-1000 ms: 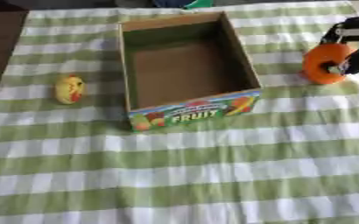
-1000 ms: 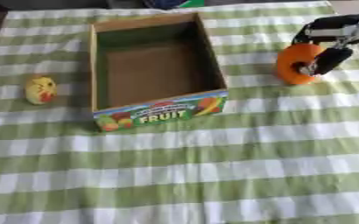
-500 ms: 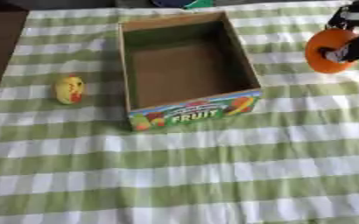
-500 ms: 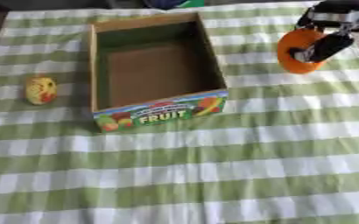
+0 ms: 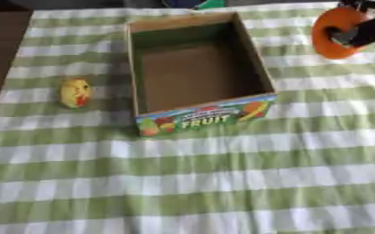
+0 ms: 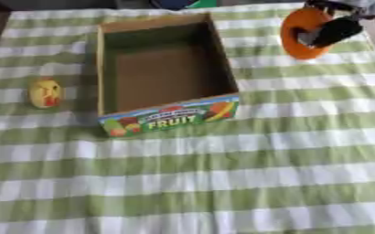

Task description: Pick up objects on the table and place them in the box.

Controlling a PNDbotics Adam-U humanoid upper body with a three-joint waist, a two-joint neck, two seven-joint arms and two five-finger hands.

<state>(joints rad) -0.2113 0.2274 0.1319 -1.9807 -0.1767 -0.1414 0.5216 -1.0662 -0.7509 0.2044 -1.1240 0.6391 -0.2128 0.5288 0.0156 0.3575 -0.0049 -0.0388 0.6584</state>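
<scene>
So this looks like the carry step; the right hand (image 6: 334,30) is at the upper right of the frame with its dark fingers curled round an orange thing (image 6: 301,33), round and flattish, can't tell what it really is; judging by how it sits against the cloth I'd say it's up off the surface (image 6: 222,183), but I can't see a clear gap under it. Left hand doesn't show in either view, so nothing to say about it.

The box (image 5: 197,73) sits upper centre, open top, brown inside, with the FRUIT label on the near wall; as far as I can see there's nothing in it. The orange thing is off to the right of the box, well apart from its right wall and about level with the far half.

The other item is a small yellow thing (image 5: 75,93) with a bit of red on it, lying on the green checked cloth at mid left, well apart from the box's left wall.

Next move, my guess: swing the hand left across the right wall, high enough that the orange thing clears the rim, get it over the middle of the box, then let the fingers open; after that the yellow one is still to do, and that's probably a job for the left side since it's nearer.
</scene>
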